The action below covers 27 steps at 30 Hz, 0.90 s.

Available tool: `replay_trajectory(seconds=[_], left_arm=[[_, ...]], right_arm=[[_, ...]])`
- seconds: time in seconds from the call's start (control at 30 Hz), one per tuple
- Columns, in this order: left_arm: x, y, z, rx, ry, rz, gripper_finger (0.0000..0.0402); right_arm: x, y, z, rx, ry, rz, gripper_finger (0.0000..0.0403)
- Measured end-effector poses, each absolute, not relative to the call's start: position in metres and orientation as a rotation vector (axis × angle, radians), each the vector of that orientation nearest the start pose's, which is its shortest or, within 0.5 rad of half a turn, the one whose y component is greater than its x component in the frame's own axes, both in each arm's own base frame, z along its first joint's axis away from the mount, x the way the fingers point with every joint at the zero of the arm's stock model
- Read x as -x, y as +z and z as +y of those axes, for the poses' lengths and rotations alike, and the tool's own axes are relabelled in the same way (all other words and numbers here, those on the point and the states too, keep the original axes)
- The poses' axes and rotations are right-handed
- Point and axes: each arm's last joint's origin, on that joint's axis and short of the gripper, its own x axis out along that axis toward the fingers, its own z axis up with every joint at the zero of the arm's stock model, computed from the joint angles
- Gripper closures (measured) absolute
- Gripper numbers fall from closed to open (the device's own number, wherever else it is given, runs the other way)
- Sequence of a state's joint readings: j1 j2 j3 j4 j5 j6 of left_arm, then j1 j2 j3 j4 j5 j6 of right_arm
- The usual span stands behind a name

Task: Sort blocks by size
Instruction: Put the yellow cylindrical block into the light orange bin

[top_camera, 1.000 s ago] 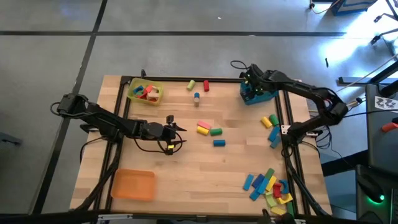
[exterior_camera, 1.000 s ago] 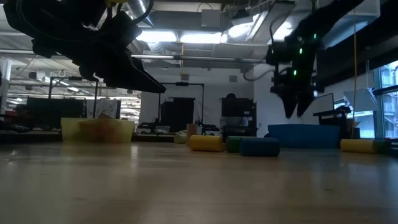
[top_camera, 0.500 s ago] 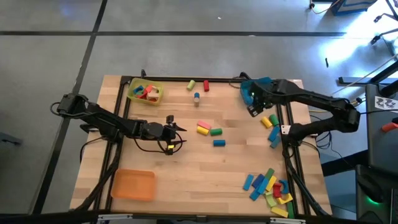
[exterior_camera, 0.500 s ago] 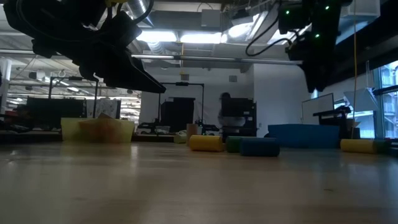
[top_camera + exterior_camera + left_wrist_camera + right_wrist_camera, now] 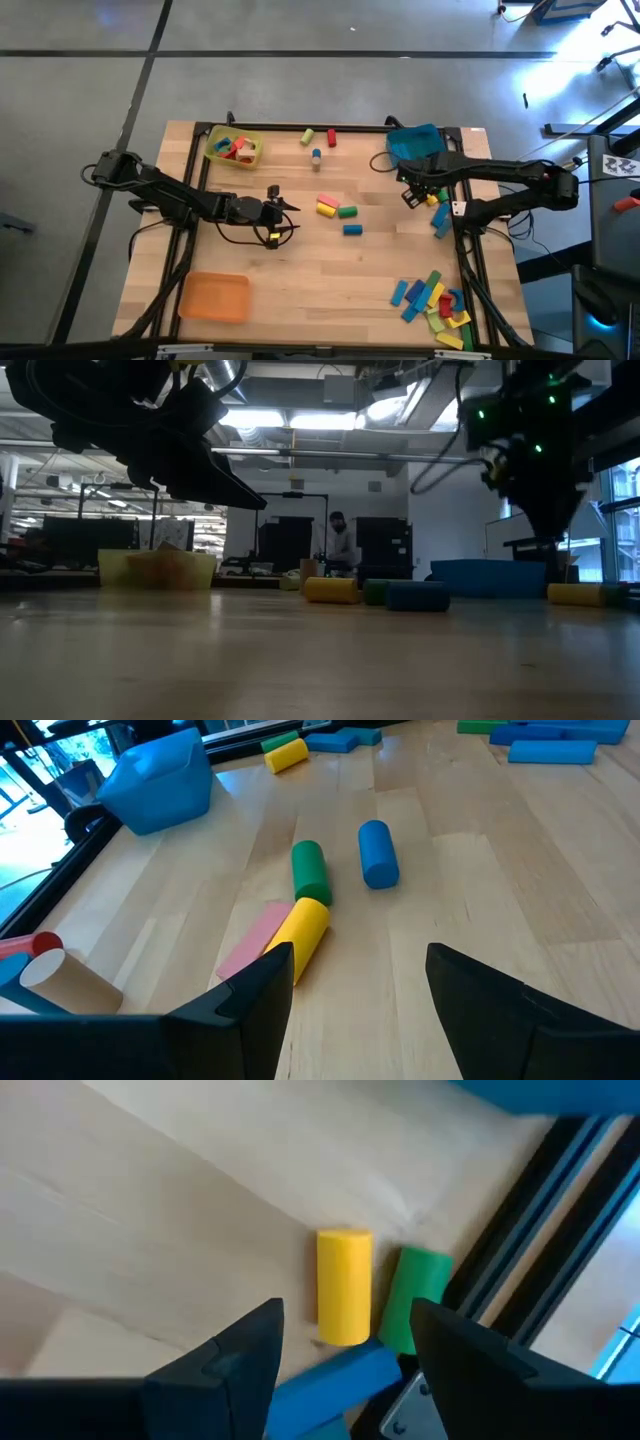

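Blocks lie all over the wooden bench (image 5: 300, 270). The right end effector (image 5: 415, 194), fingers spread and holding nothing, has swung away from the blue plastic tray (image 5: 411, 141) at 1 o'clock and now hangs over a small yellow cylinder block (image 5: 344, 1285) at 3 o'clock, so I think that one is next. The left end effector (image 5: 283, 207), fingers also spread, still waits near the middle.
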<state>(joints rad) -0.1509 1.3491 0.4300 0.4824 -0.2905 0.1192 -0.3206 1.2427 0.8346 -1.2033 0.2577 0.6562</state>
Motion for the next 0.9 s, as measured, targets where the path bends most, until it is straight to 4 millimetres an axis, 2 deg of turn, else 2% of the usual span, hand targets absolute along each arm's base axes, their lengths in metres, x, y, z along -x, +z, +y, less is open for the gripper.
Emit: replay_trajectory(seconds=[0.17,0.47,0.9], left_arm=[[-0.243,0.162,-0.029,-0.213,0.112,0.434,0.0190],[-0.243,0.163,-0.029,-0.212,0.112,0.429,0.0190],[-0.243,0.163,-0.029,-0.209,0.113,0.429,0.0190]], right_arm=[[-0.164,0.195,-0.062,-0.562,-0.954,1.427,0.0183],[-0.158,0.170,-0.059,-0.599,-0.955,1.413,0.0183],[-0.150,0.154,-0.057,-0.608,-0.986,1.414,0.0183]])
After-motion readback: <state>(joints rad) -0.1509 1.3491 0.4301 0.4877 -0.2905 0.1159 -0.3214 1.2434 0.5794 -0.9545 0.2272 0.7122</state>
